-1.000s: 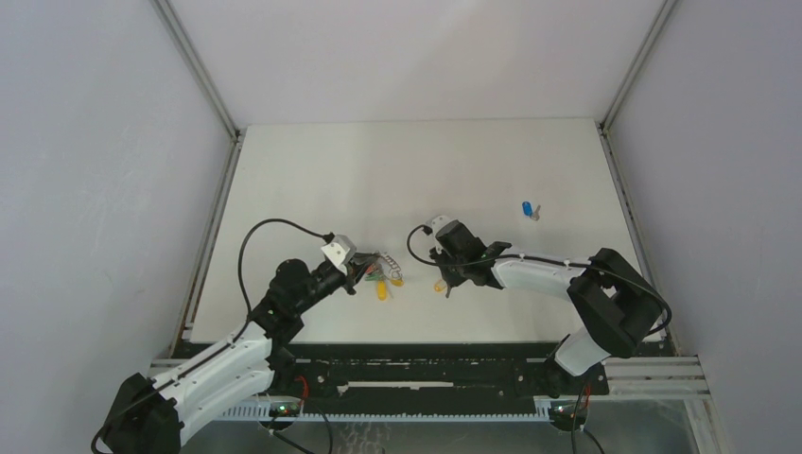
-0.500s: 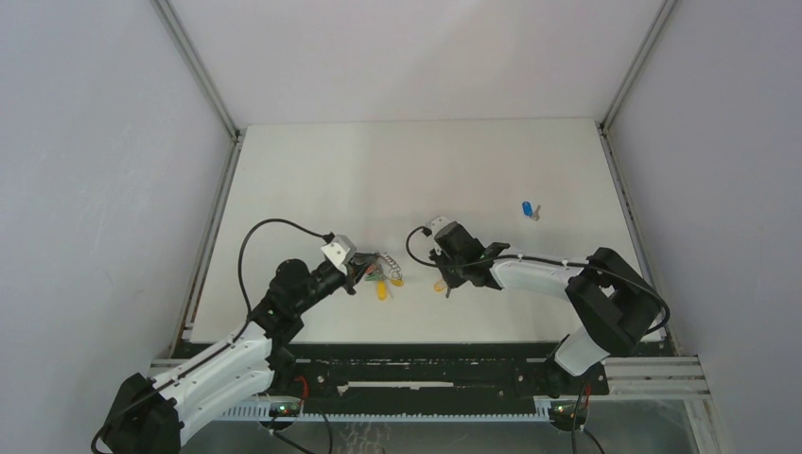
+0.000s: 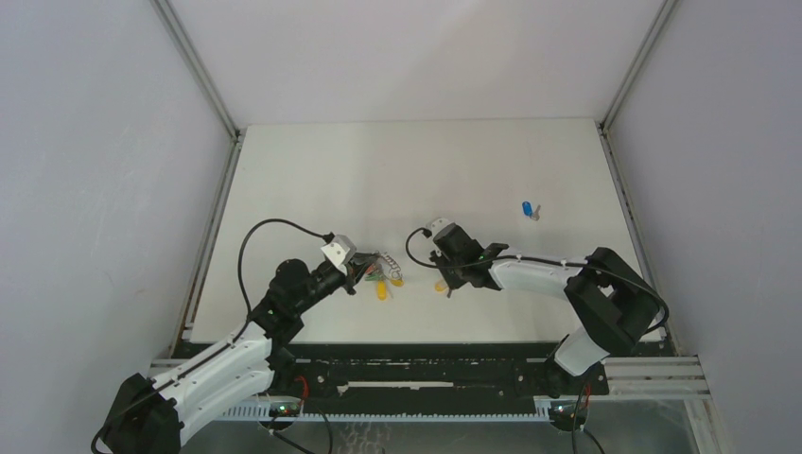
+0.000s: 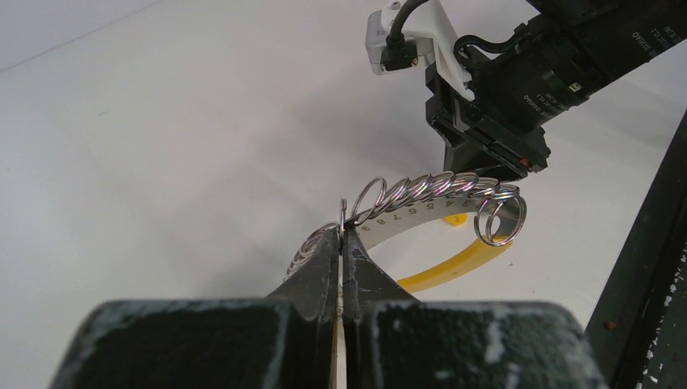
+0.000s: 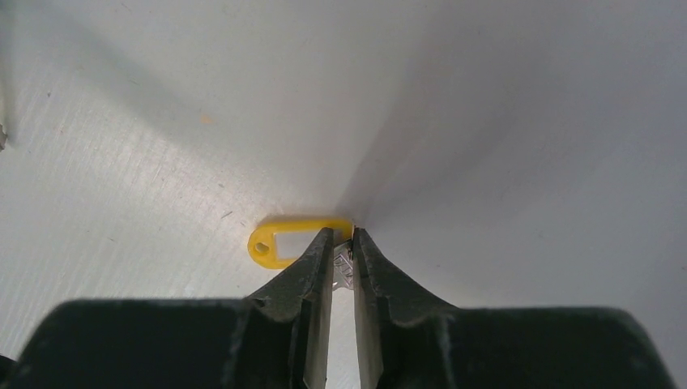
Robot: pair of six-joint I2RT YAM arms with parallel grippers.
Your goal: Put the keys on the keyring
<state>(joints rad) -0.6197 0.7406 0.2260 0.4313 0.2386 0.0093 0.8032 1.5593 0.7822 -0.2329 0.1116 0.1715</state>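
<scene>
The keyring is clamped by the tightly closed left gripper toward the table's near side. The yellow key lies on the table at the tips of the nearly closed right gripper nearby. The blue key is seen lying well apart.

White table w/ grey walls on 3 sides, metal corner posts, black rail at near edge.

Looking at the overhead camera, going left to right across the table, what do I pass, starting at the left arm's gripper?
left gripper → keyring → yellow key → blue key
</scene>
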